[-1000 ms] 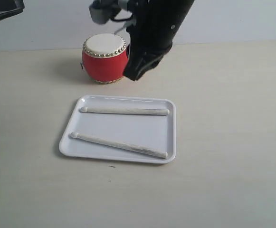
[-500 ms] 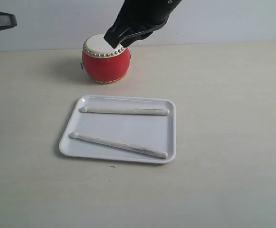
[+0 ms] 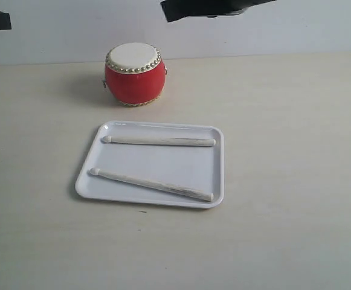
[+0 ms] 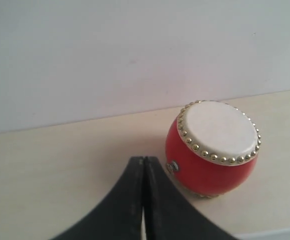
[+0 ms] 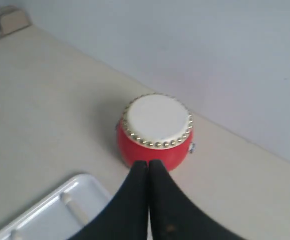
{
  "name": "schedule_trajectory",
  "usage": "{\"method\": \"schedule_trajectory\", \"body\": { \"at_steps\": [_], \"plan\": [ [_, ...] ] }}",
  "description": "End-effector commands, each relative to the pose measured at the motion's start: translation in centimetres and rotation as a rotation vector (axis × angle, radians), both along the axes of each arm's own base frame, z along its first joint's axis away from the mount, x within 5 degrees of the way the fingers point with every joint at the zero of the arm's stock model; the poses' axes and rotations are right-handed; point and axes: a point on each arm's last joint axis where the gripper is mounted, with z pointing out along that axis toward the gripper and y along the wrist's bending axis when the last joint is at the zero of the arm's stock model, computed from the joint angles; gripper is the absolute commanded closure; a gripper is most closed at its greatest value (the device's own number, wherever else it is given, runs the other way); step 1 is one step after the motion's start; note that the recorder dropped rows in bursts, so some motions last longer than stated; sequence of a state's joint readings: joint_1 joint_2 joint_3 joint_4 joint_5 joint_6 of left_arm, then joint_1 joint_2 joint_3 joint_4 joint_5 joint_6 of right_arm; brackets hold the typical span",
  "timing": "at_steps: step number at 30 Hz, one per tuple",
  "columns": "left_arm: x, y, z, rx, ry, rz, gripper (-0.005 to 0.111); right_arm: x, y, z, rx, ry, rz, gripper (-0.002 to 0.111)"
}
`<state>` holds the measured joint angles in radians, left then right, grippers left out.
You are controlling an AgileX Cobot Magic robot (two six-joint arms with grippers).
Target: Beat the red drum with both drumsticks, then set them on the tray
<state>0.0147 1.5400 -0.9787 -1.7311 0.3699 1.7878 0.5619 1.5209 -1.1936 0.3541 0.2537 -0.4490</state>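
Note:
The red drum (image 3: 134,74) stands upright on the table behind the white tray (image 3: 157,163). Two pale drumsticks lie inside the tray: one (image 3: 158,141) along the far side, the other (image 3: 151,183) slanting across the near side. My left gripper (image 4: 143,161) is shut and empty, raised at the far left; the drum (image 4: 213,147) sits beside it in its view. My right gripper (image 5: 147,163) is shut and empty, high above the back of the table, looking down on the drum (image 5: 154,130) and a tray corner (image 5: 77,192) with a stick tip (image 5: 67,201).
The pale table (image 3: 296,151) runs up to a light wall (image 3: 320,24) just behind the drum. A small beige object (image 5: 12,20) sits at the table's far corner in the right wrist view.
The right arm has lifted away from beside the drum to the top of the exterior view. The left gripper has shifted slightly at the far left. Drumsticks and tray have stayed still.

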Motion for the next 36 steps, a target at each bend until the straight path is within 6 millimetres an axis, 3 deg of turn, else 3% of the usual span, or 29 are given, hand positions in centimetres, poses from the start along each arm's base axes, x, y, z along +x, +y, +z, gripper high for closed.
{"method": "schedule_trajectory", "body": {
  "at_steps": [1, 6, 16, 23, 32, 36],
  "plan": [
    [-1.1, -0.6, 0.9, 0.018, -0.037, -0.023, 0.107, 0.6, -2.5, -1.1, 0.049, -0.113, -0.129, 0.108],
    [-2.0, -1.3, 1.3, 0.001, -0.054, -0.071, 0.107, 1.4, -3.8, -3.2, 0.039, -0.137, -0.197, 0.108],
    [-4.8, -4.2, 1.1, -0.049, -0.053, -0.231, 0.107, 4.0, -3.4, -6.6, 0.031, -0.239, -0.262, 0.108],
    [-8.0, -5.7, 0.9, -0.071, -0.049, -0.316, 0.107, 4.3, -3.5, -6.6, 0.042, -0.269, -0.277, 0.108],
    [-12.9, -5.0, 2.0, -0.073, -0.131, -0.324, 0.107, 4.4, -3.6, -6.4, 0.064, -0.276, -0.296, 0.108],
    [-14.0, -4.9, 2.9, -0.072, -0.178, -0.325, 0.107, 4.4, -3.6, -6.4, 0.064, -0.276, -0.296, 0.108]
  ]
}}
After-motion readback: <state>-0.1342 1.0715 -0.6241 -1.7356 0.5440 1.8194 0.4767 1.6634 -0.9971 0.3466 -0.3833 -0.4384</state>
